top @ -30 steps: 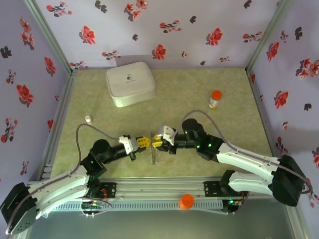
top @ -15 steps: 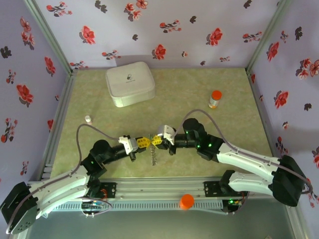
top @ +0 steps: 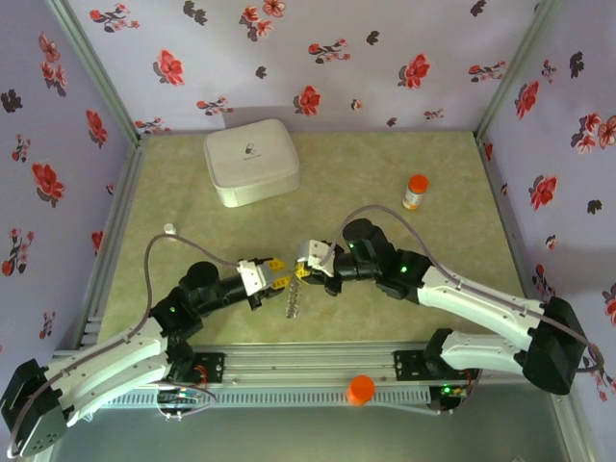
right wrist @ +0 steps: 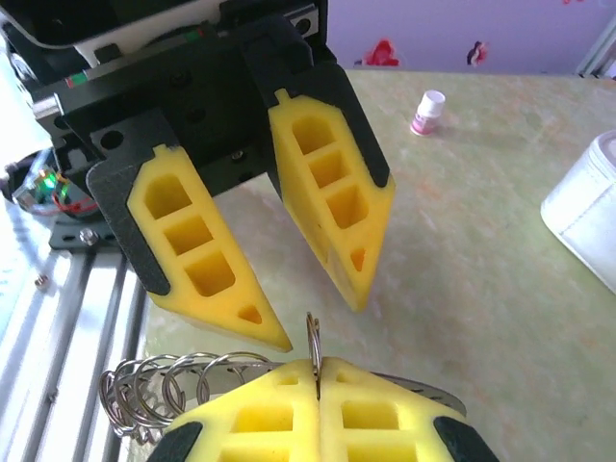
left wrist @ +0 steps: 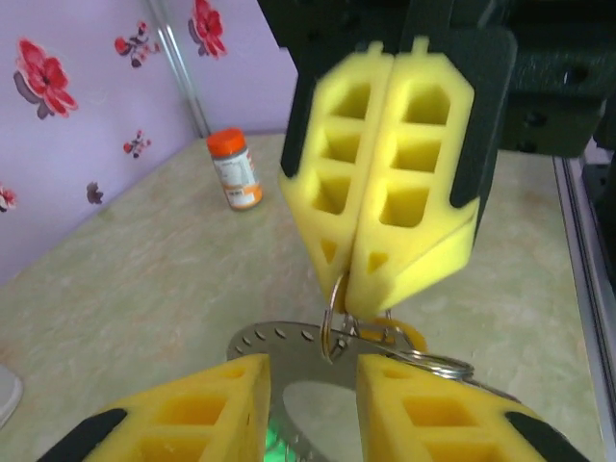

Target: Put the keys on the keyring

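Observation:
The keyring, a flat grey toothed ring, hangs edge-on between both grippers near the table's front. My right gripper is shut on a thin wire ring attached to it. In the left wrist view the right gripper's pads pinch that wire loop above the keyring. A yellow-orange key head lies just behind. My left gripper is open, its fingers either side of the flat ring without gripping. A patch of bright green shows under the ring.
A white rounded box sits at the back left. An orange-capped bottle stands at the right and a small white vial at the left. Several spare wire rings bunch on the keyring. The aluminium rail runs along the front.
My right gripper has shut on the wire ring. My left gripper has opened and come down slightly. The keyring now hangs from the right gripper.

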### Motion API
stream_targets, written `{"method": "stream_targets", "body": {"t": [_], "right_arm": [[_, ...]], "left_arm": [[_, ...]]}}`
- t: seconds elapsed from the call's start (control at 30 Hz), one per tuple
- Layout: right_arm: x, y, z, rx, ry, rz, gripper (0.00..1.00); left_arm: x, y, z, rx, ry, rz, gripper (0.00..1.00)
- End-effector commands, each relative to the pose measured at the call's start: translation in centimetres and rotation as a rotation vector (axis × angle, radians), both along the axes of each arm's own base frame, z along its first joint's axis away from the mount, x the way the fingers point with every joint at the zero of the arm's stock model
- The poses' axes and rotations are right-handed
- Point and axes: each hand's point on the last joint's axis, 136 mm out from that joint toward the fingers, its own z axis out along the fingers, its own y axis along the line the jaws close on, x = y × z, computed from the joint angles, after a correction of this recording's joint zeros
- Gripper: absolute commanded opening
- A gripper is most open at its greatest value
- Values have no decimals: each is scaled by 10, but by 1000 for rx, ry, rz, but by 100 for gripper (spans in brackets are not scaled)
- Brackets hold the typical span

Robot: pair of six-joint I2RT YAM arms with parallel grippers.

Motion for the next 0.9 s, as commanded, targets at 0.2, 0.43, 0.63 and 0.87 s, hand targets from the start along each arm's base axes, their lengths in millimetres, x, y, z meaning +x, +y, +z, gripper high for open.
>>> {"method": "stream_targets", "body": {"t": [0.2,0.43,0.63,0.87], "right_arm": [[-3,1,-14,-227,-153,43,0],[-12,10,-11,-208,-141,80,0],[-4,0,0,-57,-12,-3,27],[-5,-7,-2,70,94,-25,36]], "left_arm": [[-2,-9,-3,94,3,-52,20],[-7,-12,-3,82,23,-84,0],[-11,-11,7,14,9,-94,0],[-15,-8,2,-78,30,-86,0]]}}
